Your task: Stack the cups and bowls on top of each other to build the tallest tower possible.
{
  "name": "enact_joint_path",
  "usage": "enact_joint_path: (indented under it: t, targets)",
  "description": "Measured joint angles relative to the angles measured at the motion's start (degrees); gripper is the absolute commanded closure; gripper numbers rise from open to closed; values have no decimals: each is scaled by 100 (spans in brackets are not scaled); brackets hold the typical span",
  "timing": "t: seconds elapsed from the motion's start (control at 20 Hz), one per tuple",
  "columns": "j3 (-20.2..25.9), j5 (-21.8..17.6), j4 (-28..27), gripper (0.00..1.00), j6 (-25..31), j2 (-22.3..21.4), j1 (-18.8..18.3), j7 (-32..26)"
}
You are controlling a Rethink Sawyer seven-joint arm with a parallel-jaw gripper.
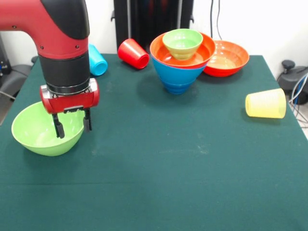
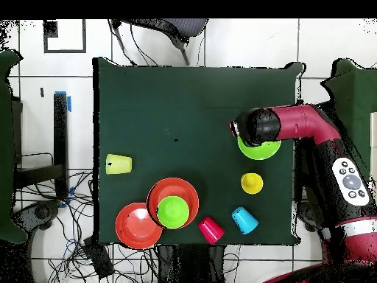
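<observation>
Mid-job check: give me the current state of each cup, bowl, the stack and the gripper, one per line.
gripper: open, fingers astride the big green bowl's rim
big green bowl: upright, alone
tower: blue bowl, orange-red bowl, small green bowl on top
second orange-red bowl: upright, tilted against the tower
red cup: on its side
light blue cup: on its side
ribbed pale yellow cup: on its side
yellow cup: standing

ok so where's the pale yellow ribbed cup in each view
Front view: the pale yellow ribbed cup lies on its side near the table's right edge, alone.
Overhead view: the same cup sits near the table's left edge.
Shared landmark: the stack of bowls with the small green bowl on top; the cup lies apart from it in both views.
</observation>
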Motion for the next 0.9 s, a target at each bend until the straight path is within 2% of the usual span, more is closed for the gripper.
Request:
enact_joint_path:
  t: [0.9]
  targets:
    - [-228, 14, -23, 0, 204, 271, 51, 0]
